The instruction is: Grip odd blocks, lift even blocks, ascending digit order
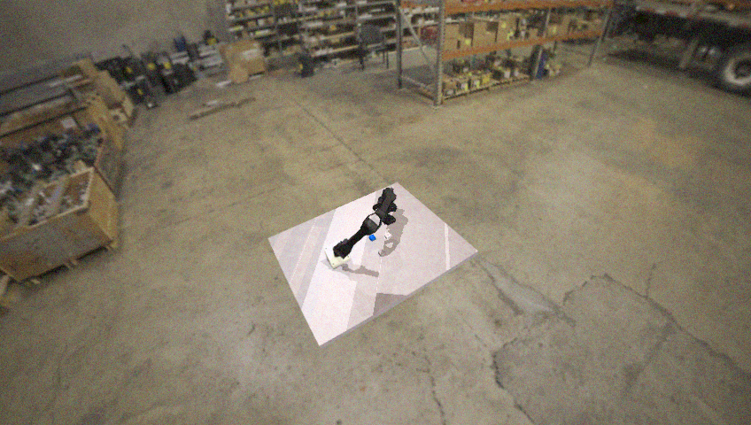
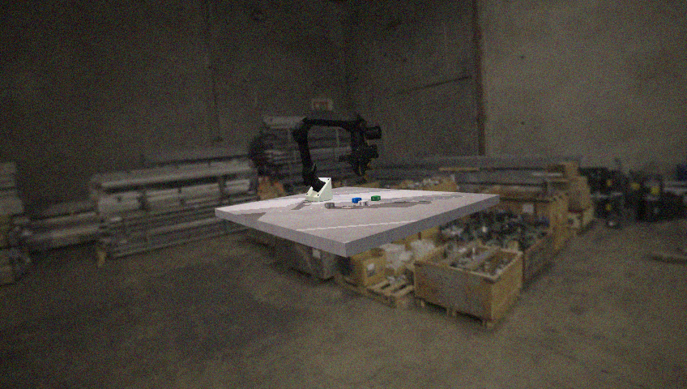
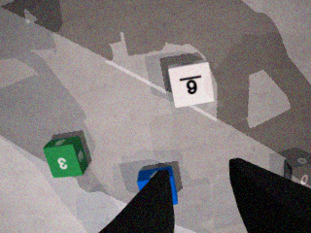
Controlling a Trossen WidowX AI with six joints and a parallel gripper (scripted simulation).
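One gripper (image 1: 389,220) (image 2: 362,174) (image 3: 200,174), partly open and empty, is hovering. White block (image 1: 387,235) (image 2: 363,203) (image 3: 190,84), blue block (image 1: 372,237) (image 2: 356,199) (image 3: 148,179), green block (image 2: 375,198) (image 3: 66,158): all are resting apart.

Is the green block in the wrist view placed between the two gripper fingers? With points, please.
No, the green block (image 2: 375,198) (image 3: 66,157) lies off to the left of both fingers in the wrist view.

The block with the digit 3 (image 2: 375,198) (image 3: 65,158) is green – its digit white; the 9 block (image 2: 364,203) (image 3: 191,85) is white – digit and bar black.
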